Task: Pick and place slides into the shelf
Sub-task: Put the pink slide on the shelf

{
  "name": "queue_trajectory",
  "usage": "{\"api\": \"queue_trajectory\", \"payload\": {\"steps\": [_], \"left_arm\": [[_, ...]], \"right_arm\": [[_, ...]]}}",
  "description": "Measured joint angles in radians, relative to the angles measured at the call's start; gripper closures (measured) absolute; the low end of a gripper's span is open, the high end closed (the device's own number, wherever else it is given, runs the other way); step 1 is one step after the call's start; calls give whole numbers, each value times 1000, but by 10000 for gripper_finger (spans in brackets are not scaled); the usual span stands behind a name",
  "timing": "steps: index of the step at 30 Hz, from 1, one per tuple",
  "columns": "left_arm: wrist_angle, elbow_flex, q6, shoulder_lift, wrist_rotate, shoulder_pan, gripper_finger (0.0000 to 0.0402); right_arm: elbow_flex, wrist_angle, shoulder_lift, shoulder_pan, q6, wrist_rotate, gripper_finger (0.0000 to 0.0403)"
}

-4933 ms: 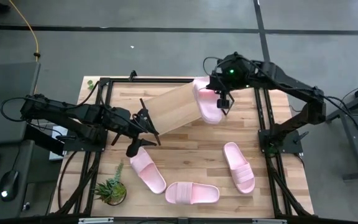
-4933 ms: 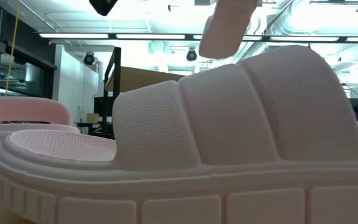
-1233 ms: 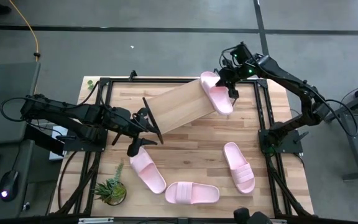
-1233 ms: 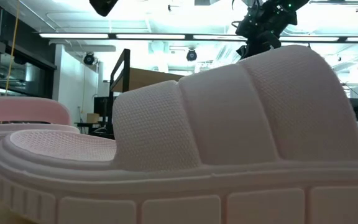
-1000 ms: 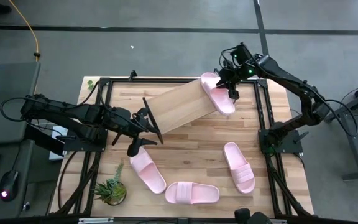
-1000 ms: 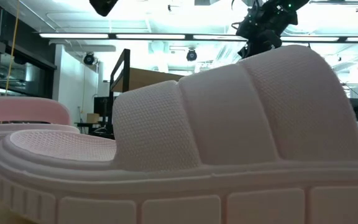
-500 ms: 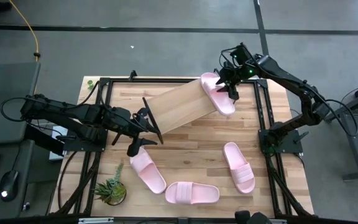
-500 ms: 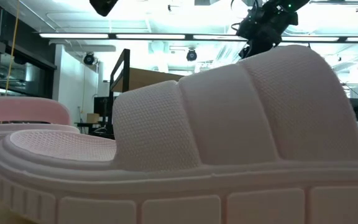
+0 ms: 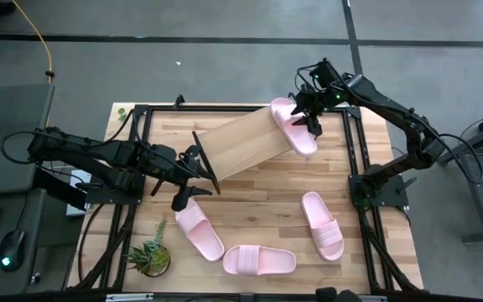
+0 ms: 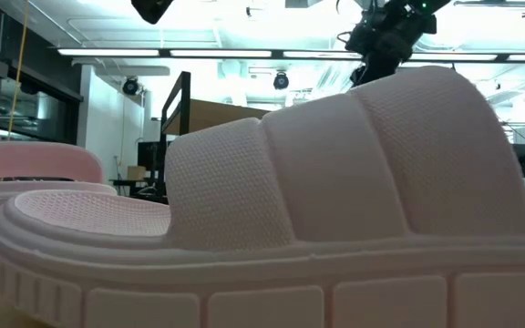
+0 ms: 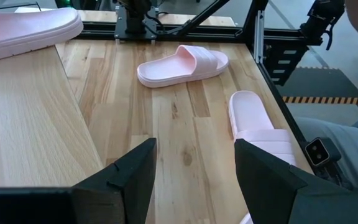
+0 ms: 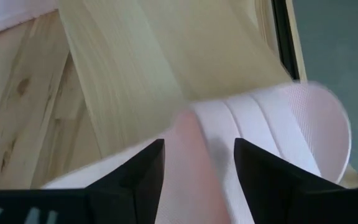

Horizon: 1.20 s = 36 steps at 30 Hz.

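Note:
The shelf (image 9: 235,144) is a slanted light-wood board at the table's far middle. One pink slide (image 9: 293,126) lies sole-down on the shelf's right end. My right gripper (image 9: 309,117) hovers open just over that slide (image 12: 272,118). Three more slides lie flat on the table: one near left (image 9: 198,231), one at the near middle (image 9: 260,260), one at the right (image 9: 322,225). My left gripper (image 11: 194,180) stands open by the shelf's near-left corner (image 9: 193,180), holding nothing.
A small potted plant (image 9: 149,258) stands at the table's near-left corner. Black frame rails (image 9: 355,159) run along the table's sides. In the low view, the near-middle slide (image 10: 335,210) fills the picture. Bare tabletop (image 9: 258,197) lies between the shelf and the near slides.
My right gripper has opened and let go of the slide on the shelf's right end, after moving down. That slide stays lying on the board.

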Motion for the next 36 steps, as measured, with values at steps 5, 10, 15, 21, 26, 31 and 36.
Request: {"api": "queue_trajectory", "payload": {"steps": [5, 10, 15, 21, 26, 31, 36], "left_arm": [[0, 0, 0, 0, 0, 0, 202], [-3, 0, 0, 0, 0, 0, 202], [-7, 0, 0, 0, 0, 0, 202], [-21, 0, 8, 0, -1, 0, 202], [-22, 0, 9, 0, -1, 0, 202], [-27, 0, 9, 0, -1, 2, 202], [-39, 0, 0, 0, -1, 2, 202]], "right_arm": [[40, -22, 0, 41, 26, 78, 220], [70, -34, 0, 85, 53, 102, 220], [83, -35, 0, 128, 98, 125, 220], [83, -36, 0, 192, 170, 129, 220], [83, -36, 0, 243, 274, 132, 220], [83, -36, 0, 291, 395, 126, 220], [83, -24, 0, 344, 388, 55, 220]]}}
